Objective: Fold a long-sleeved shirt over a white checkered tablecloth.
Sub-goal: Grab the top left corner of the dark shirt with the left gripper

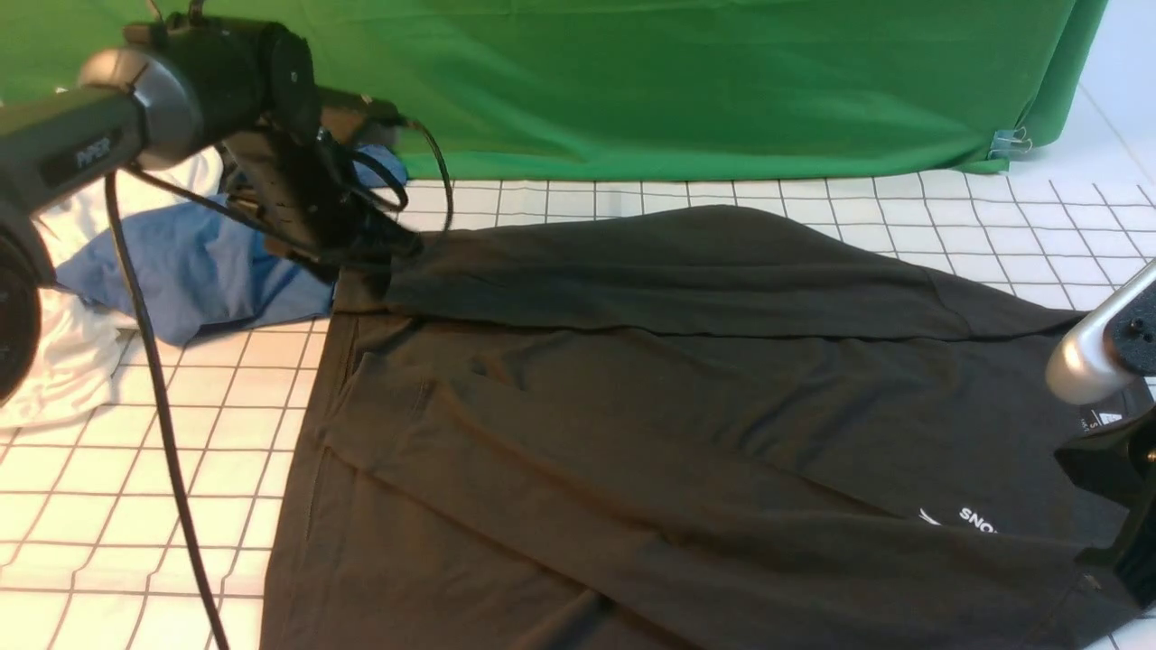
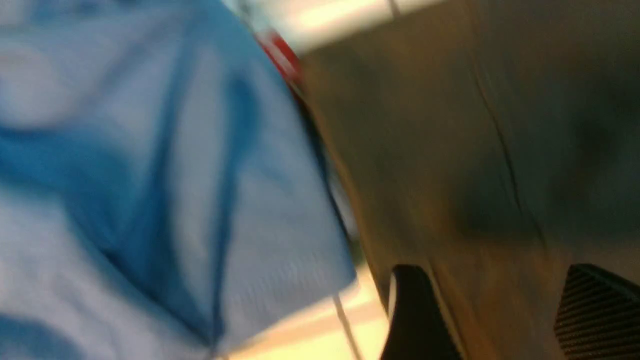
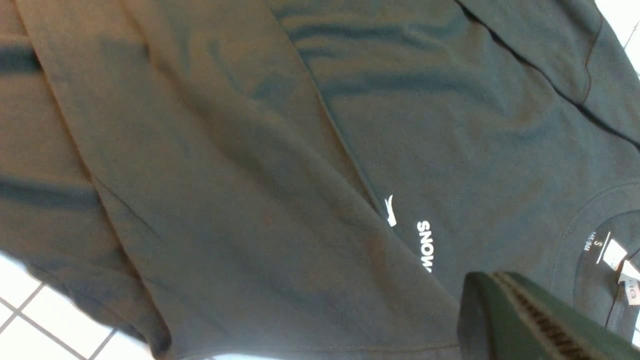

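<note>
The long-sleeved shirt (image 1: pixel 632 406), dark charcoal, lies flat on the white checkered tablecloth (image 1: pixel 117 506) with both sleeves folded across its body. Its white print (image 1: pixel 971 521) shows near the right edge. My left gripper (image 1: pixel 397 248) is low over the shirt's far left corner. In the left wrist view its jaws stand apart, and dark cloth (image 2: pixel 450 125) shows in the gap between the fingers (image 2: pixel 415 310). My right gripper (image 3: pixel 520 310) is shut with nothing in it. It hovers over the shirt (image 3: pixel 250 175) between the print (image 3: pixel 425 245) and the neck label (image 3: pixel 615 252).
A blue garment (image 1: pixel 190 262) and white garments (image 1: pixel 54 361) are piled at the far left, touching the shirt's corner. A green backdrop cloth (image 1: pixel 632 81) hangs along the back, held by a clip (image 1: pixel 1011 142). The left arm's cable (image 1: pixel 163 406) trails over the tablecloth.
</note>
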`<control>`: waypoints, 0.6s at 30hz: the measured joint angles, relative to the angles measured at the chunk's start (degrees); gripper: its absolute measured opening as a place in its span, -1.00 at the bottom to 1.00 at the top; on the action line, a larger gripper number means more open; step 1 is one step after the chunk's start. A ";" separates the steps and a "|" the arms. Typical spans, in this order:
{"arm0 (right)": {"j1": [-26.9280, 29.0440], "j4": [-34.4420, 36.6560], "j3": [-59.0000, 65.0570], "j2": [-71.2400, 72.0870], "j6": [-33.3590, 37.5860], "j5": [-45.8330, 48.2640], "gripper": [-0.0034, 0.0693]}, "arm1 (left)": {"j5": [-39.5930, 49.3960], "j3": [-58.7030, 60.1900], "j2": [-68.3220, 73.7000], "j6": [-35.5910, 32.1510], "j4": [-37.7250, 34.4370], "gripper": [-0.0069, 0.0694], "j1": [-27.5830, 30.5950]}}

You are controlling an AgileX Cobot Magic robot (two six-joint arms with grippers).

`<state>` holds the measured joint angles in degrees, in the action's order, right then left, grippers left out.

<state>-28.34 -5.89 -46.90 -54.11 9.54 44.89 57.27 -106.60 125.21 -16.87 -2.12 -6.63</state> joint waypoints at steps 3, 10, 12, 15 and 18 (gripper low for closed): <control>0.00 -0.11 0.00 0.00 -0.32 -0.48 -0.86 | 3.82 -1.04 0.00 -8.50 2.12 0.06 -1.49; 0.00 -0.21 0.00 -0.51 -0.61 -0.76 -0.86 | -1.61 -1.06 1.50 -18.06 2.12 0.06 -2.51; 0.00 -0.23 0.00 -0.51 -0.61 -0.70 -0.86 | -0.81 -1.06 2.16 -19.68 2.66 0.06 -2.51; 0.00 -0.40 0.00 -0.51 -0.61 -0.70 -0.86 | -0.43 -1.06 2.62 -20.73 3.44 0.06 -2.51; 0.00 -0.46 0.00 -0.51 -0.61 -0.70 -0.86 | -1.45 -1.06 3.02 -21.05 5.06 0.06 -2.51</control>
<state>-28.34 -6.35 -46.90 -54.62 8.93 44.19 55.82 -107.66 128.23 -37.92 2.94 -9.13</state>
